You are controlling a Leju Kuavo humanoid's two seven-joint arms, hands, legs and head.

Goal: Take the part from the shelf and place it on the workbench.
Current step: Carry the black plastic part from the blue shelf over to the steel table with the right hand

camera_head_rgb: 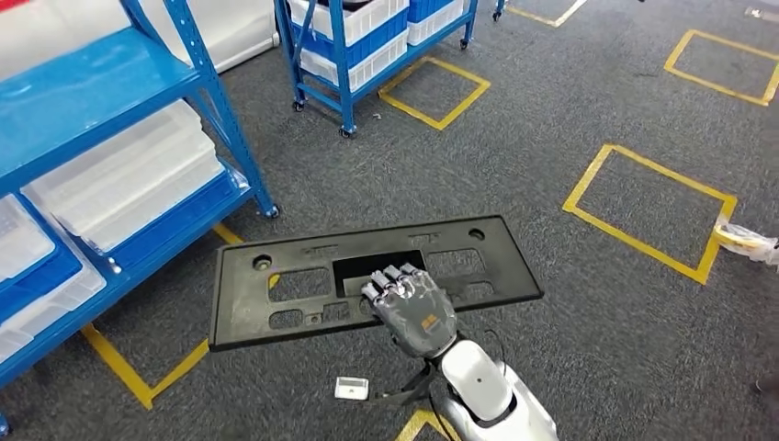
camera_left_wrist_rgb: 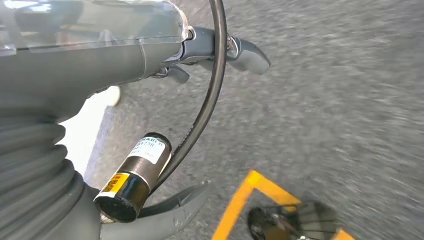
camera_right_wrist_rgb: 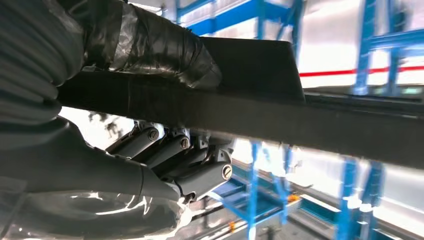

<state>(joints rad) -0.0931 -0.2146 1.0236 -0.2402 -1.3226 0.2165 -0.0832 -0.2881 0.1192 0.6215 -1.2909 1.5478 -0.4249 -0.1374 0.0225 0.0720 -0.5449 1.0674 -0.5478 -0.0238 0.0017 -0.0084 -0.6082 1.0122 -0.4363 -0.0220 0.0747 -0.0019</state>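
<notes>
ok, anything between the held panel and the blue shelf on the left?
Head view: bare grey carpet with a strip of yellow floor tape separates the black panel, held by the right hand, from the blue shelf.

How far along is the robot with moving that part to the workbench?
Done: the black part is off the blue shelf. In hand: the right hand grips it at its near edge, holding it level over the carpet. Left: setting it on a workbench.

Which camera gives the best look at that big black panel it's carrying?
The head view: the whole black panel shows, cutouts included, with the right hand gripping its near edge. The right wrist view catches just its dark edge close up; the left wrist view looks at the floor.
</notes>
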